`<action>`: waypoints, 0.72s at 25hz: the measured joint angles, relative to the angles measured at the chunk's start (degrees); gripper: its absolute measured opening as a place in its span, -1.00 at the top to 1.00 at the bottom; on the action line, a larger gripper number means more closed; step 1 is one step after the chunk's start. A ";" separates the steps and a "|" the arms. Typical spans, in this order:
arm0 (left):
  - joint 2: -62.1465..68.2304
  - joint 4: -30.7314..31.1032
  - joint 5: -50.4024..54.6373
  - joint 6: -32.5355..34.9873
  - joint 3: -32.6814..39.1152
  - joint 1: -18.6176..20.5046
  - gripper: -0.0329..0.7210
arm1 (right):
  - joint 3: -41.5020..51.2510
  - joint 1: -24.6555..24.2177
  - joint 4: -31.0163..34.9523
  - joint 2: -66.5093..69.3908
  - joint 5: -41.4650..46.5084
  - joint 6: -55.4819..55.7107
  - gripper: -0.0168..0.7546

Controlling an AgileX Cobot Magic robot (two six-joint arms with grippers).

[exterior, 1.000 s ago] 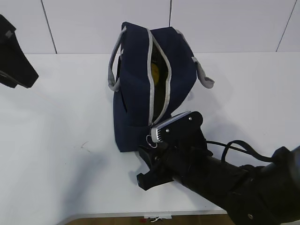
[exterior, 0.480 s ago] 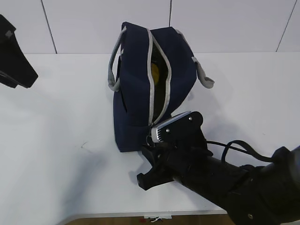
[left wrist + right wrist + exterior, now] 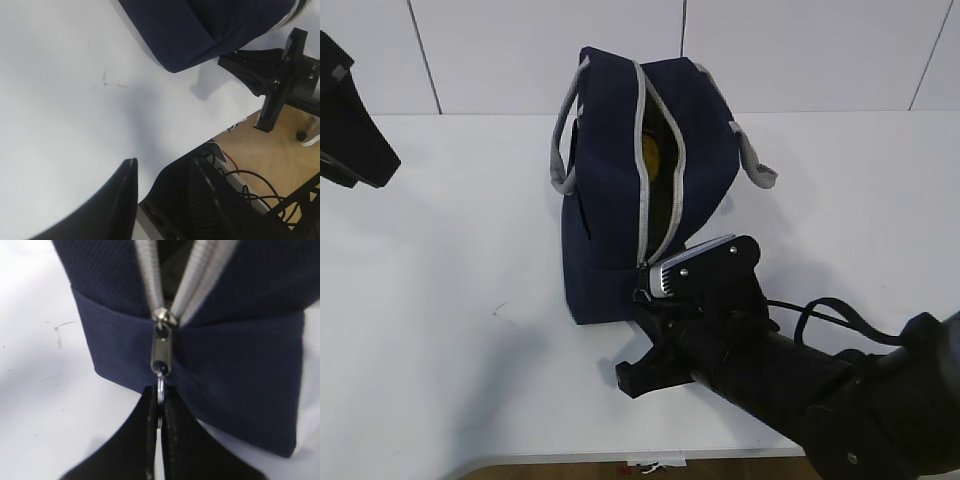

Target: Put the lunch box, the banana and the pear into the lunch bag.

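The navy lunch bag (image 3: 605, 200) stands mid-table with its grey zipper (image 3: 642, 150) open along the top. A yellow fruit (image 3: 651, 152) shows inside the gap; I cannot tell whether it is the banana or the pear. The lunch box is not visible. My right gripper (image 3: 642, 296) is at the bag's near end. In the right wrist view the right gripper (image 3: 160, 396) is shut on the metal ring pull (image 3: 160, 386) below the zipper slider (image 3: 162, 352). My left gripper (image 3: 162, 167) is open and empty, far to the left of the bag (image 3: 190, 30).
The table's front edge (image 3: 235, 117) runs close to my right arm, with floor and cables beyond it. A grey handle (image 3: 758, 165) hangs off the bag's right side and another (image 3: 562, 140) off its left. My left arm (image 3: 355, 135) is at the far left.
My right gripper has closed on the ring pull. The bag and my left arm have not moved.
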 joint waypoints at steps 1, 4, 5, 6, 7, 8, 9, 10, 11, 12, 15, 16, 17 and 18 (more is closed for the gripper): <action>0.00 0.00 0.00 0.00 0.00 0.00 0.21 | 0.00 0.00 -0.10 -0.27 0.43 0.00 0.92; 0.00 0.00 0.00 0.00 0.00 0.00 0.22 | 0.00 0.00 -0.32 -3.05 3.71 0.00 0.92; 0.00 0.00 0.00 0.00 0.00 0.00 0.22 | 0.00 0.00 -0.32 -4.65 5.19 0.00 0.92; 0.00 0.00 0.00 0.00 0.00 0.00 0.22 | 0.00 0.00 -0.41 -6.32 6.57 0.00 0.92; 0.00 0.00 0.00 0.00 0.00 0.00 0.22 | 0.00 0.00 -0.41 -7.97 8.16 0.00 0.92; 0.00 0.00 0.00 0.00 0.00 0.00 0.23 | 0.00 0.00 -0.41 -9.27 9.80 0.00 0.92; 0.00 0.00 0.00 0.00 0.00 0.00 0.23 | 0.00 0.00 -0.41 -10.68 11.21 0.00 0.92; 0.00 0.00 0.00 0.00 0.00 0.00 0.23 | 0.00 0.00 -0.41 -11.89 12.87 0.00 0.92; 0.00 0.00 0.00 0.00 0.00 0.00 0.23 | 0.00 0.00 -0.41 -12.80 14.53 0.00 0.92; 0.00 0.00 0.00 0.00 0.00 0.00 0.23 | 0.11 0.00 -0.41 -13.82 16.03 0.00 0.92; 0.00 0.40 0.00 0.00 0.00 0.00 0.24 | 0.11 0.00 -0.41 -16.91 20.50 0.00 0.92; 0.00 0.91 0.00 0.00 0.00 0.00 0.24 | -0.01 0.00 -0.41 -18.20 22.00 0.00 0.92; 0.00 1.32 0.00 0.00 0.00 0.00 0.24 | -0.44 0.00 -0.41 -19.54 24.06 0.00 0.92; 0.00 1.68 0.00 0.00 0.00 0.00 0.24 | -1.01 0.00 -0.41 -20.63 25.88 0.00 0.92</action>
